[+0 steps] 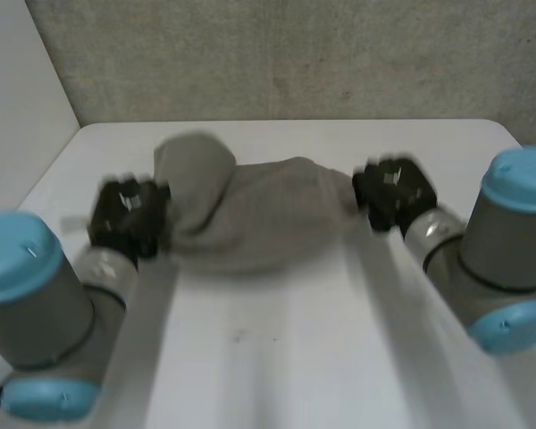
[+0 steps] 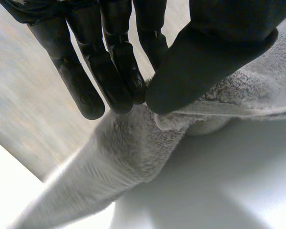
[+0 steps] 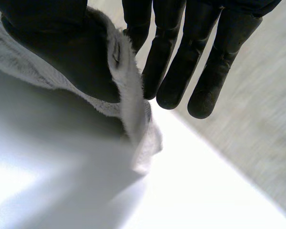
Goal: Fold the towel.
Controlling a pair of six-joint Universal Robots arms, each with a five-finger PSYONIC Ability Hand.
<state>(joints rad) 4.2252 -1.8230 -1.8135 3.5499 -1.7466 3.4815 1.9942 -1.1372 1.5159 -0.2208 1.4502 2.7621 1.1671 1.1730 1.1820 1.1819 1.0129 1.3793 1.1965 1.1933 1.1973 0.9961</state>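
Left robot hand (image 1: 125, 219): pinches towel (image 1: 250, 214) end | right robot hand (image 1: 393, 192): pinches opposite end | purpose: span towel over desk (image 1: 277, 357), likely for fold.

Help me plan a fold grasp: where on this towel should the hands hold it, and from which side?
Probably by its two ends, each hand coming from its own side. The towel is spread out between the left hand and right hand, so the hemmed edge at each end is thin enough to pinch between thumb and fingers, as both do.
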